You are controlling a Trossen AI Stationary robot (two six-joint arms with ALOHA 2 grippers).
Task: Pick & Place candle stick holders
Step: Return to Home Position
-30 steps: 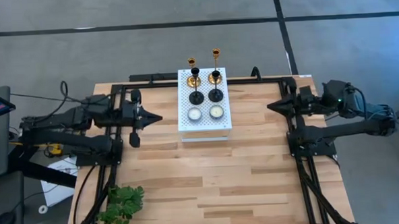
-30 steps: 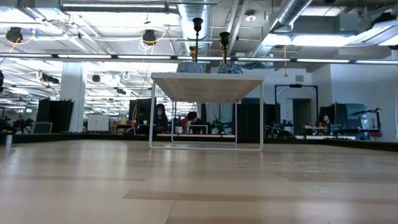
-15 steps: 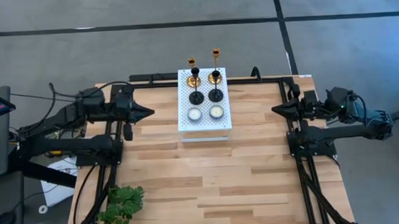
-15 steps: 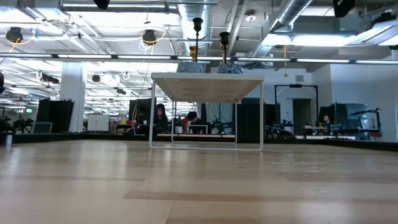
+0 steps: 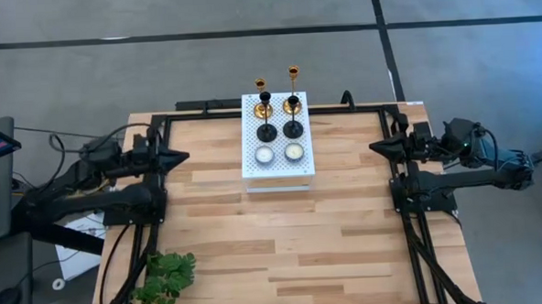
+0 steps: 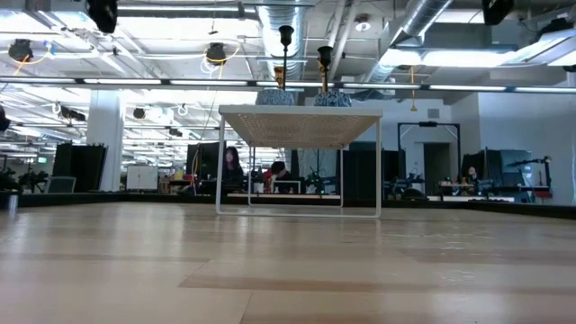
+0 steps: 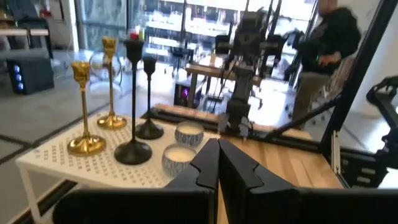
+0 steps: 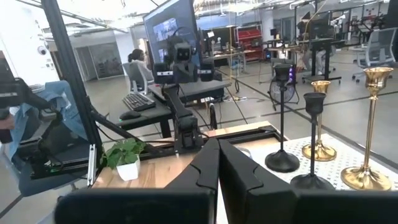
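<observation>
Four holders [image 5: 266, 131] stand on the white shelf [image 5: 253, 166] at the tabletop's [image 5: 284, 243] far centre. Left claw [image 5: 183, 157] and right claw [image 5: 374, 147], both pressed together and empty, sit well apart on either side. A stray swing into the shelf could topple them.

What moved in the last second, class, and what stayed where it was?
The left gripper drew back from the white shelf toward the left edge of the table; the right gripper backed off slightly toward the right edge. Both are shut and empty; nothing was gripped or released. The candle holders, candles and plant stayed put.
</observation>
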